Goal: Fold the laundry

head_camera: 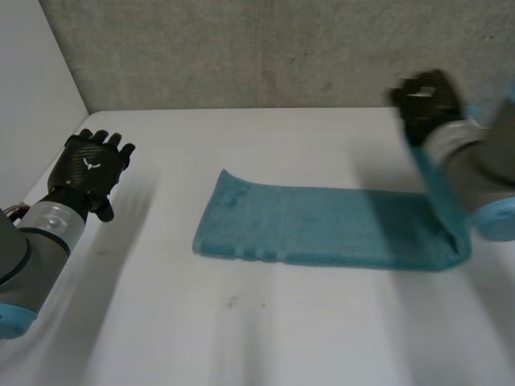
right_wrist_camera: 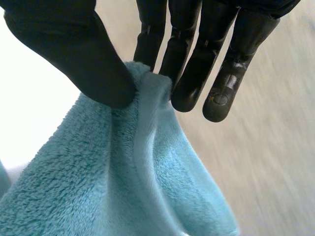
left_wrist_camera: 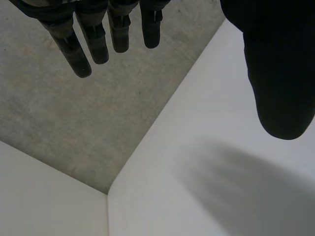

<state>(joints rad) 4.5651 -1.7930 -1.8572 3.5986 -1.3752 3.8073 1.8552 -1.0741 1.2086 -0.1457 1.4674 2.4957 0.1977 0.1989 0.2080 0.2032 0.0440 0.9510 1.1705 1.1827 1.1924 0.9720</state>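
Observation:
A light-blue towel point(head_camera: 314, 226) lies as a long strip across the middle of the white table point(head_camera: 241, 338). Its right end is lifted off the table and hangs from my right hand point(head_camera: 426, 100), which is raised at the table's far right. In the right wrist view the thumb point(right_wrist_camera: 74, 54) and fingers point(right_wrist_camera: 192, 64) pinch the towel's hemmed edge point(right_wrist_camera: 147, 147). My left hand point(head_camera: 90, 167) hovers at the table's left side, well apart from the towel. Its fingers point(left_wrist_camera: 93, 34) are straight and hold nothing.
A grey concrete wall point(head_camera: 265, 52) runs along the table's far edge, and a white panel point(head_camera: 32, 96) stands at the left. In the left wrist view the table's corner point(left_wrist_camera: 110, 194) meets the grey wall point(left_wrist_camera: 59, 113) below the fingertips.

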